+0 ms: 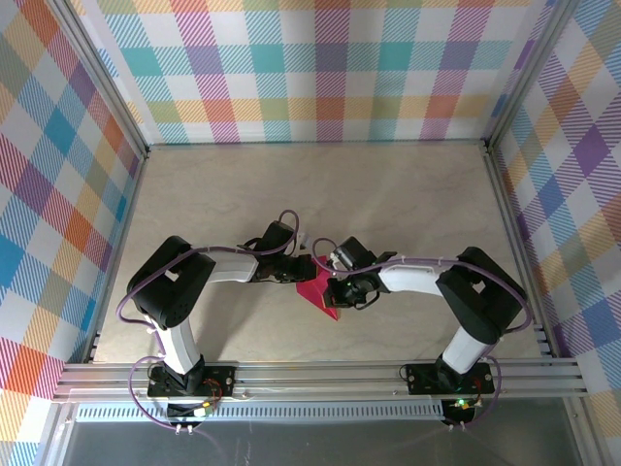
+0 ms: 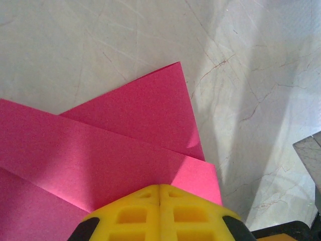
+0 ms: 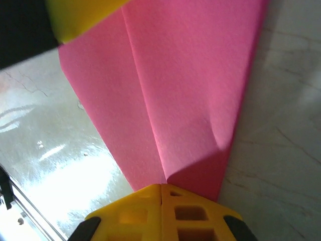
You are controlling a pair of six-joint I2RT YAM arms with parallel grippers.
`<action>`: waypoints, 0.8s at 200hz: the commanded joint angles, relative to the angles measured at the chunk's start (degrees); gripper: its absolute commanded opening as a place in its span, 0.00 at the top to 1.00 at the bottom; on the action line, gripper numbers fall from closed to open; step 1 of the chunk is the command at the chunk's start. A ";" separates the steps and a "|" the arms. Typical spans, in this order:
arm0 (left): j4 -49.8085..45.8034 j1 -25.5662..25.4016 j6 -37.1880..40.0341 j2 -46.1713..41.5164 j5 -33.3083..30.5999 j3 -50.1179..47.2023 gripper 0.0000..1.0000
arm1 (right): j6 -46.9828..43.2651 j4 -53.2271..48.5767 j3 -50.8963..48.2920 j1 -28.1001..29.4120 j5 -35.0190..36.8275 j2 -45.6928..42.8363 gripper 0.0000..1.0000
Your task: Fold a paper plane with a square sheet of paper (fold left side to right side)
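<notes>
The magenta-pink sheet of paper point(image 1: 319, 293) lies on the table between the two arms, folded into a pointed, creased wedge like a paper plane. In the left wrist view its layered flaps point(image 2: 125, 135) overlap, with one corner pointing away. My left gripper point(image 2: 159, 187) is shut, its yellow tips resting on the paper's near edge. In the right wrist view the paper point(image 3: 185, 85) shows a long crease running straight to my right gripper point(image 3: 161, 186), which is shut with its tips on the paper. In the top view both grippers, left point(image 1: 309, 271) and right point(image 1: 333, 282), meet over the paper.
The pale marbled tabletop point(image 1: 388, 194) stretches behind and beside the paper. Plaid walls point(image 1: 310, 68) close in the back and sides. An aluminium rail point(image 1: 320, 374) runs along the near edge by the arm bases. The left gripper's yellow finger point(image 3: 83, 17) shows in the right wrist view.
</notes>
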 commanded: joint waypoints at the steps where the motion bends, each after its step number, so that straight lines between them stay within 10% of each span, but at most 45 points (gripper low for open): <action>1: -3.35 0.05 0.25 0.99 -4.86 -1.46 1.00 | 0.22 -5.00 -1.90 0.38 0.91 -1.33 1.00; 160: -3.79 0.75 0.40 0.87 -4.90 -1.37 1.00 | 1.23 -8.09 -5.65 1.44 1.31 -4.74 1.00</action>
